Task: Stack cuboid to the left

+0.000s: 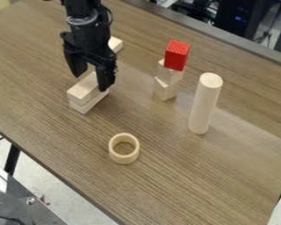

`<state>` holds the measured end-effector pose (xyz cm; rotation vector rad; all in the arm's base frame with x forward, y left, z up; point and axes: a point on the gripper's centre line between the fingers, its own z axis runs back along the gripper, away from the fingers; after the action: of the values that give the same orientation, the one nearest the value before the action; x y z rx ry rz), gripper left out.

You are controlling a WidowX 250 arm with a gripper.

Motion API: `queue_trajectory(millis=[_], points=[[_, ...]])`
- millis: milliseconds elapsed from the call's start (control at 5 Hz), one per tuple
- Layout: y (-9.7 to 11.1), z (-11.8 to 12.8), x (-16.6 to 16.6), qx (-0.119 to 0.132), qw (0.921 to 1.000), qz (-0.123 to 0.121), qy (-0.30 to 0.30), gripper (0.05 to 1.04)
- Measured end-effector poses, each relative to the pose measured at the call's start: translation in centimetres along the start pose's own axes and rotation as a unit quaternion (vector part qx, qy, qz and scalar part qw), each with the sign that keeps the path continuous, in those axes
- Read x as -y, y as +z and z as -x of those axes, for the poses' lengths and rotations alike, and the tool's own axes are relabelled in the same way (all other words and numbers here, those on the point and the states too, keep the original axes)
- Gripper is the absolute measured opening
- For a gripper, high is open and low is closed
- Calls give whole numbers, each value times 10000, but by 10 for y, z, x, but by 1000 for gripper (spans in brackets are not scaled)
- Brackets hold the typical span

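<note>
Straddling the upper cuboid (83, 91), fingers spread, sits the gripper (91, 82)! That cuboid lies flat on the lower cuboid (87, 107); contact with the fingers, can't tell. One finger rubbing on the way up could drag the top one askew. Further out, a loose swing clips the red block (177, 55), and its pale tower (169, 75) might topple!

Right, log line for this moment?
Hand: open, at two stacked blocks | red block: atop pale blocks | cylinder: upright | ring: nearest camera
</note>
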<state>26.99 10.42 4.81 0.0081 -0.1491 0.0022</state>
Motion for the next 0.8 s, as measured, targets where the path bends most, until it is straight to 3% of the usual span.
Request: queue_trajectory(millis=[200, 400, 600, 800], points=[[-13, 5, -9, -204, 9995, -168, 158, 694], [-14, 3, -14, -241, 9990, -312, 222, 578], [-12, 2, -12, -191, 9995, -139, 196, 577], [-6, -2, -6, -187, 9992, 284, 231, 577]])
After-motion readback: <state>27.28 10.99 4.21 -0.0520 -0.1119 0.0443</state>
